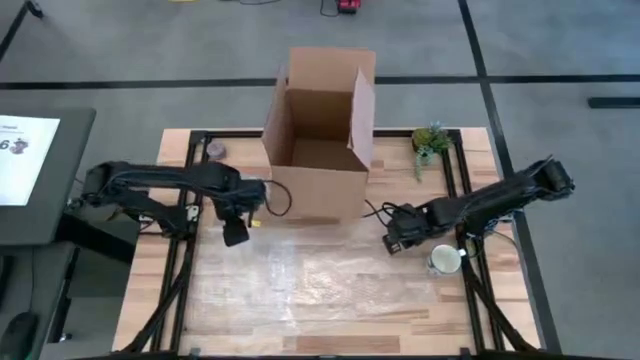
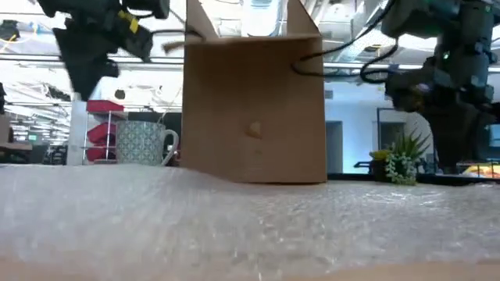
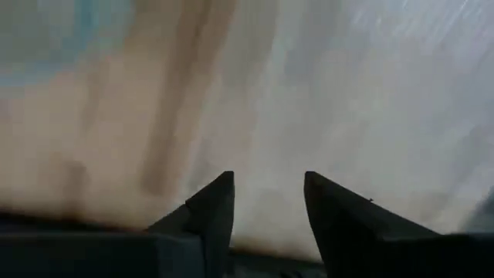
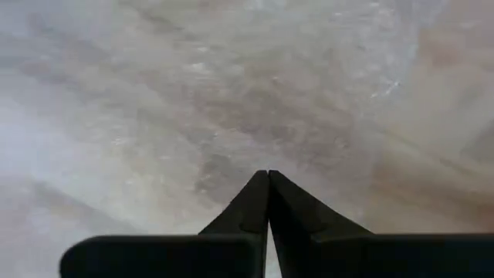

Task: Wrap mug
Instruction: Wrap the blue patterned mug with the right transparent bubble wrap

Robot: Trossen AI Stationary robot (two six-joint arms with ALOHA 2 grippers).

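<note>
A sheet of clear bubble wrap (image 1: 320, 280) lies spread flat on the wooden table, filling the foreground of the low view (image 2: 250, 226). A white mug (image 1: 445, 260) stands upright on the table just off the wrap's right edge. My right gripper (image 1: 393, 245) hovers to the mug's left, over the wrap's right part, its fingers shut together (image 4: 268, 174) with nothing between them. My left gripper (image 1: 236, 237) is open (image 3: 268, 179) above the wrap's far-left corner, in front of the box.
An open cardboard box (image 1: 322, 130) stands at the table's far middle. A small potted plant (image 1: 430, 142) sits at the far right. The patterned mug (image 2: 144, 142) stands at the near right. A monitor stand (image 1: 30, 170) is off the left edge.
</note>
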